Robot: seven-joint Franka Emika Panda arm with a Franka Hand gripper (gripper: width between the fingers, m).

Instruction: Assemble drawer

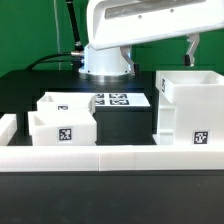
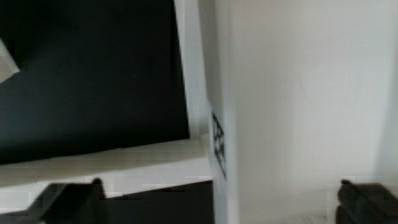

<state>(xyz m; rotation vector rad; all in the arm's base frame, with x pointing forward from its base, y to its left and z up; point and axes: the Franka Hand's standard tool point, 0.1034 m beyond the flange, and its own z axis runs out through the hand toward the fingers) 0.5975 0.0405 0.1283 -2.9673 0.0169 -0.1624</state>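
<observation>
The drawer's tall boxy housing [image 1: 190, 105] stands at the exterior view's right, with a tag on its front. Two smaller open-top trays, one in front [image 1: 62, 128] and one behind it [image 1: 65, 102], sit at the left. My gripper [image 1: 191, 48] hangs just above the housing's back edge; one dark finger shows there, the other further left. In the wrist view the gripper [image 2: 217, 205] is open, with its fingertips [image 2: 71, 200] far apart. A white wall of the housing [image 2: 302, 100] lies close below and between the jaws. Nothing is held.
The marker board [image 1: 112, 100] lies flat in the middle, behind a black block. Low white wall segments [image 1: 100, 158] edge the table's front. The robot base [image 1: 106, 62] stands at the back. Black table top [image 2: 89, 80] shows beside the housing.
</observation>
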